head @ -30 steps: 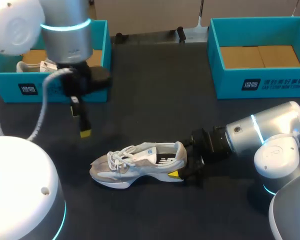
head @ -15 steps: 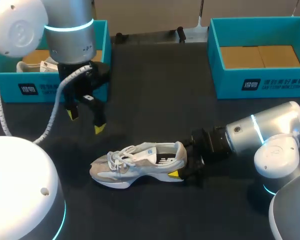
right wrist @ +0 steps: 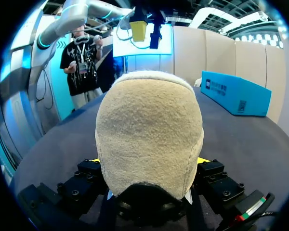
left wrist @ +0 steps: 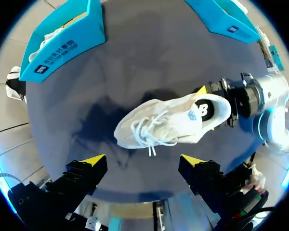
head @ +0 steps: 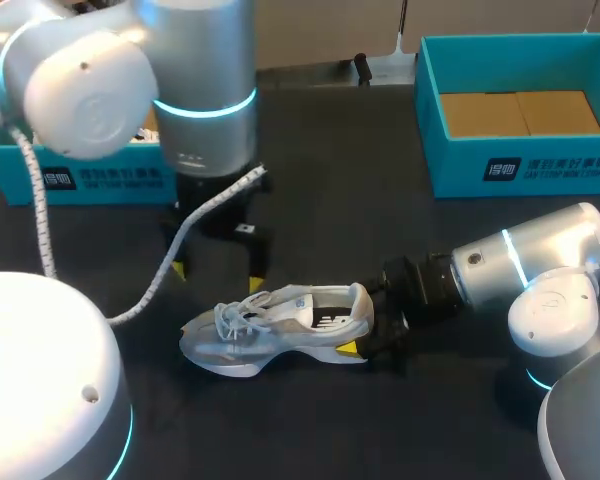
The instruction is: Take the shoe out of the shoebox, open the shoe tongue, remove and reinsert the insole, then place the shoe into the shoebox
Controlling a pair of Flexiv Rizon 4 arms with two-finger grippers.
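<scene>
A white and grey sneaker (head: 275,322) lies on its sole on the dark table, toe pointing left. My right gripper (head: 365,328) is shut on its heel, one yellow tip on each side. In the right wrist view the beige heel (right wrist: 149,130) fills the gap between the right gripper's (right wrist: 149,161) fingers. My left gripper (head: 218,277) hangs open just behind the laces, fingers pointing down. In the left wrist view the sneaker (left wrist: 171,122) lies ahead of the open left gripper (left wrist: 143,160), untouched by it.
A teal shoebox (head: 105,180) stands at the back left, partly hidden by my left arm. In the left wrist view this box (left wrist: 62,43) holds something white. A second teal shoebox (head: 520,165) with a cardboard floor stands at the back right.
My left arm has swung from in front of the left shoebox rightward and nearer, ending over the sneaker's laces, still open. The right arm and the sneaker have not moved.
</scene>
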